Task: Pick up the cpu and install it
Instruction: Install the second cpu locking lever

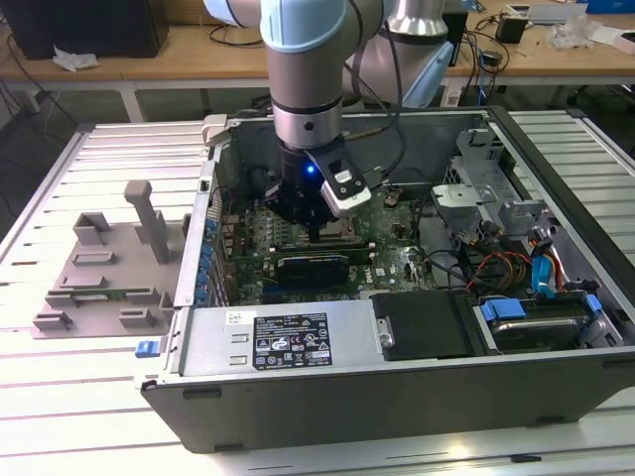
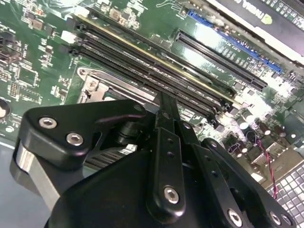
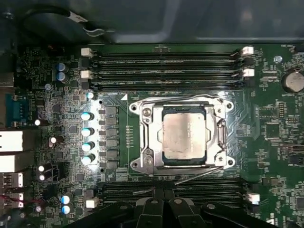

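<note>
I see the cpu (image 3: 184, 134) seated in its socket frame (image 3: 142, 137) directly beneath the jaws, which are shut; I judge vertical alignment critical to avoid tilting it.

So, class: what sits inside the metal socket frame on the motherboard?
In the first wrist view the cpu lies flat inside the socket frame, silvery top showing. The socket contacts beneath it are covered. The claw is beside the frame, not touching it.
</note>
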You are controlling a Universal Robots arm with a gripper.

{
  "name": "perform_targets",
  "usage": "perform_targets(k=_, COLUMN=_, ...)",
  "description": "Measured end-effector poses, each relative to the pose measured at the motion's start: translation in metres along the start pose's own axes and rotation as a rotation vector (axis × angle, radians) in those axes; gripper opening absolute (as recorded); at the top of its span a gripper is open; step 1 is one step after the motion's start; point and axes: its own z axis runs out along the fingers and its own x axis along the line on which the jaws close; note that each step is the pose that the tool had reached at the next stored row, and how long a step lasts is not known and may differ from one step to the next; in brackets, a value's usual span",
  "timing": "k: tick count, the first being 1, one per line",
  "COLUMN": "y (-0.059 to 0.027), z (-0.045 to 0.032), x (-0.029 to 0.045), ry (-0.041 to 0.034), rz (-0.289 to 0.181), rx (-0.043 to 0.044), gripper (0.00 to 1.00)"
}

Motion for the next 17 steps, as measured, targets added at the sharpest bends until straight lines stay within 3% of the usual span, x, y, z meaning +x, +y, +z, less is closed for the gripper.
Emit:
perform_targets(k=2, y=-0.0011, z=0.0026, x=0.0051, ry=0.0, rz=0.0, rx=-0.0002, gripper=0.11)
perform_targets(k=5, y=-0.004, z=0.0052, x=0.007, ry=0.0001, rz=0.0, rx=-0.0031, gripper=0.11)
perform_targets(k=6, y=-0.0042, z=0.0063, x=0.0087, ry=0.0004, rz=0.0, rx=-0.018, gripper=0.11)
perform_targets(k=7, y=-0.0049, z=0.0073, x=0.0124, ry=0.0008, rz=0.0, rx=-0.0447, gripper=0.11)
perform_targets(k=8, y=-0.0063, z=0.0084, x=0.0153, ry=0.0011, rz=0.001, rx=-0.0577, gripper=0.11)
perform_targets(k=9, y=-0.0077, z=0.0093, x=0.0155, ry=0.0012, rz=0.001, rx=-0.0627, gripper=0.11)
perform_targets(k=12, y=-0.0085, z=0.0099, x=0.0156, ry=0.0012, rz=0.001, rx=-0.066, gripper=0.11)
perform_targets(k=13, y=-0.009, z=0.0099, x=0.0155, ry=0.0015, rz=0.001, rx=-0.0725, gripper=0.11)
perform_targets(k=14, y=-0.0109, z=0.0099, x=0.0155, ry=0.0019, rz=0.002, rx=-0.0996, gripper=0.11)
perform_targets(k=16, y=-0.0174, z=0.0099, x=0.0154, ry=0.0023, rz=0.003, rx=-0.129, gripper=0.11)
perform_targets(k=17, y=-0.0197, z=0.0101, x=0.0153, ry=0.0025, rz=0.004, rx=-0.135, gripper=0.11)
